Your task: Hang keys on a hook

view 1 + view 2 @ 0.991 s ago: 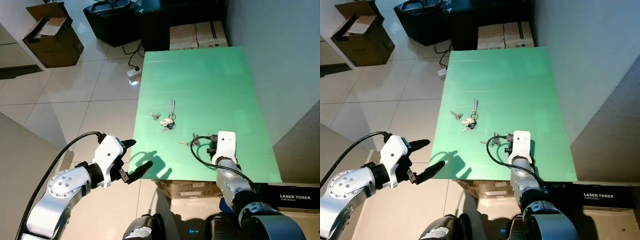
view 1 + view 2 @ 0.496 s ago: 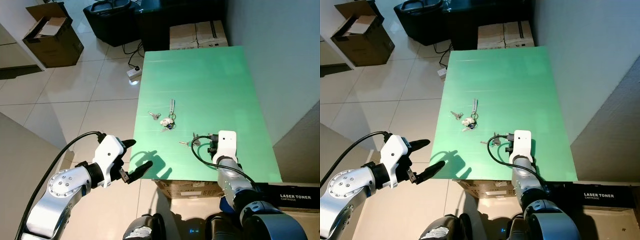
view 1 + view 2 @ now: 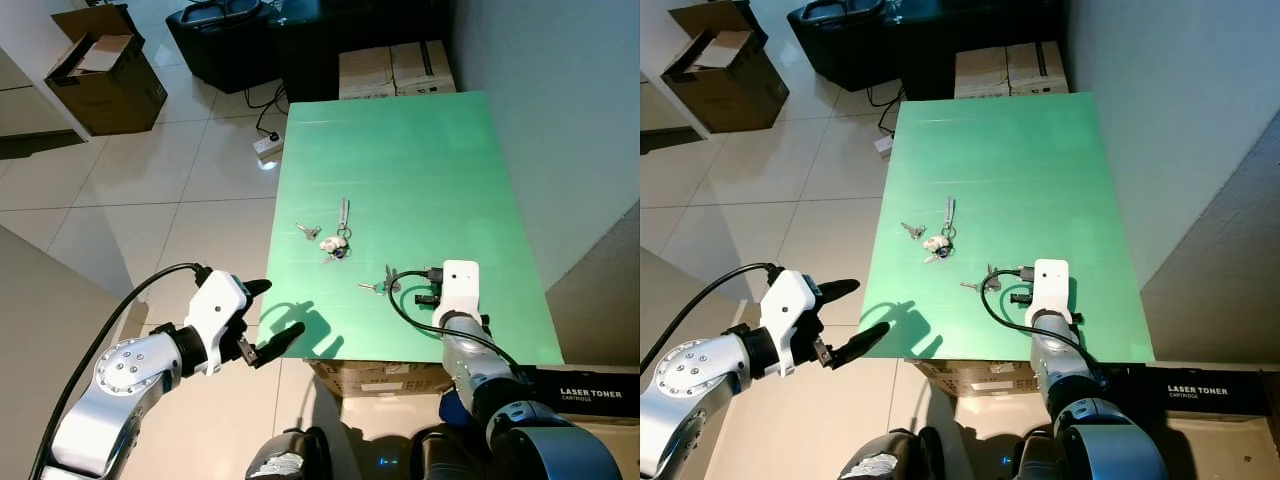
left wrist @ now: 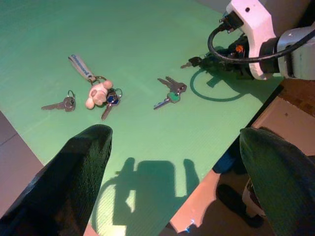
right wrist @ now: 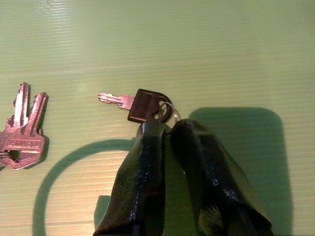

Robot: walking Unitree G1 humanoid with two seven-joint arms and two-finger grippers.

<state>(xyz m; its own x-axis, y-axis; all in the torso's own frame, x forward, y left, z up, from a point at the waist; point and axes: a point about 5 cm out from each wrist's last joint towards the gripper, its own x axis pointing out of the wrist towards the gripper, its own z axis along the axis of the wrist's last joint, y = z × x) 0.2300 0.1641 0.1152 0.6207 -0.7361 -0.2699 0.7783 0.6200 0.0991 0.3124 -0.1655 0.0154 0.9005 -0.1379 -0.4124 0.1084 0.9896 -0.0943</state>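
Right tool (image 5: 165, 125) down on the green surface (image 3: 420, 140), fingers pinched on the ring of the black-headed key (image 5: 145, 104). Better confirmed firm before lifting straight up, clear of the 2 silver keys (image 5: 22, 132) nearby. Left tool (image 3: 268, 315) spread wide, off the surface's near-left corner.

A green table (image 3: 420, 160) stands lengthwise against a grey wall (image 3: 560, 110) on a glossy white tiled floor (image 3: 150, 190). Beyond the table's far end sit two cardboard boxes (image 3: 397, 70) and dark furniture (image 3: 225, 40); an open cardboard box (image 3: 105, 75) lies well left.
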